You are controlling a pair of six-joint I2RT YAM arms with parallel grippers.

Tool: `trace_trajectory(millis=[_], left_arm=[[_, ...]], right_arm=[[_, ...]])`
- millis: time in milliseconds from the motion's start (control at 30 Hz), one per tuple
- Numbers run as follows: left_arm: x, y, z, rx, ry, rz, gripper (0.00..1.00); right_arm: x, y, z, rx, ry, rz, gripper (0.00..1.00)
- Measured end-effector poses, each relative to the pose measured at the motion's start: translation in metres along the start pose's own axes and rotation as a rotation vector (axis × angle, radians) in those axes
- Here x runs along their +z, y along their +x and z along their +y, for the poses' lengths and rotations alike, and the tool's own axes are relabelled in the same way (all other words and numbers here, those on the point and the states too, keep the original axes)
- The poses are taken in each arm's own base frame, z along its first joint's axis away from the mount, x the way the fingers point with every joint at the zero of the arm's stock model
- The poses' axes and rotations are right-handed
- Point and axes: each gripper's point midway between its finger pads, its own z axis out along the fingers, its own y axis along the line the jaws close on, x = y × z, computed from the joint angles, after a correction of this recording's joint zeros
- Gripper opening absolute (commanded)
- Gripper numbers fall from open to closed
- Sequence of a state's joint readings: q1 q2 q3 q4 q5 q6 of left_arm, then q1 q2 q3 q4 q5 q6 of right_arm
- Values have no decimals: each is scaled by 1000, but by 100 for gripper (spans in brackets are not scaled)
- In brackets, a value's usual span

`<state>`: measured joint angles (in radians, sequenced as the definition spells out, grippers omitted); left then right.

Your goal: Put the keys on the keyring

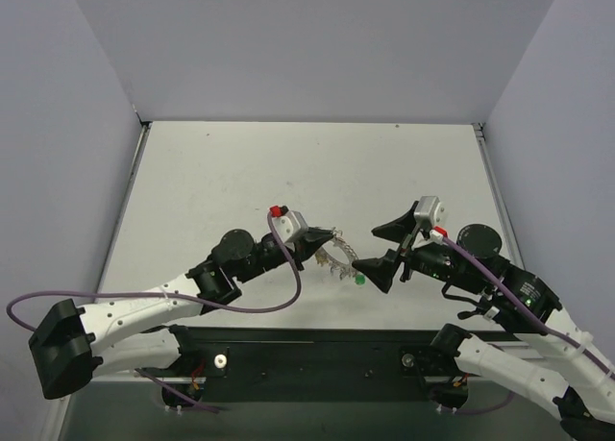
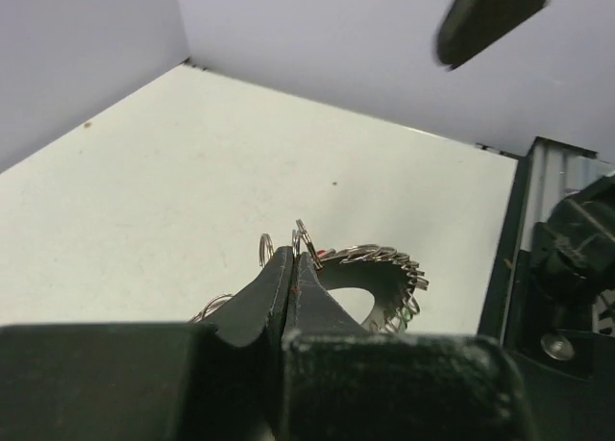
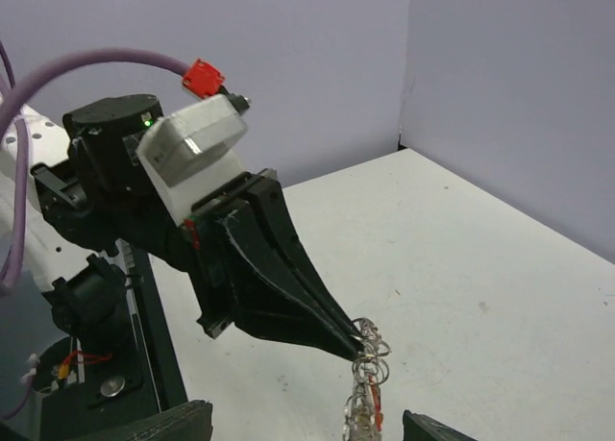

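Silvery and frilled with many small loops, the keyring (image 1: 338,257) sits near the middle of the table (image 1: 240,172), at the tip of the left gripper (image 1: 323,245). That gripper's jaws are pressed together on the ring's rim. The left wrist view shows the two black fingers (image 2: 274,287) meeting with a couple of loops pinched between them, and the rest of the ring fans out to the right beyond the tips. In the right wrist view the ring hangs edge-on from the left gripper's point, and a small red key (image 3: 377,417) shows among the loops. A green key (image 1: 359,279) lies at the ring's near end, just beside the tip of the near finger of the right gripper (image 1: 365,249); whether they touch cannot be told. The right gripper faces the left one across the ring, its jaws spread wide apart. One finger is on the far side and one on the near side, and both tips are close to the ring. A purple cable (image 1: 288,278) loops from the left wrist.
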<state>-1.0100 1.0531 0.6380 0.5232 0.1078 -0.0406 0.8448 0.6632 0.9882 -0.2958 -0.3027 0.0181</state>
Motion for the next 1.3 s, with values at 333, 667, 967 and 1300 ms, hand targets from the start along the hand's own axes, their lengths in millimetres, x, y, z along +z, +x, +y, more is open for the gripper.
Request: trace_trajectory(millis=[333, 667, 967, 1300], left_arm=[[29, 30, 76, -32, -214, 97, 0], [78, 5, 166, 3, -387, 68, 0], [95, 59, 205, 41, -467, 141, 0], [48, 155, 177, -122, -509, 225, 0]], right_arm=[[-1, 0, -7, 8, 44, -2, 78], [-3, 4, -14, 13, 78, 15, 79], [-4, 9, -18, 17, 100, 26, 79], [-4, 19, -19, 49, 108, 45, 79]])
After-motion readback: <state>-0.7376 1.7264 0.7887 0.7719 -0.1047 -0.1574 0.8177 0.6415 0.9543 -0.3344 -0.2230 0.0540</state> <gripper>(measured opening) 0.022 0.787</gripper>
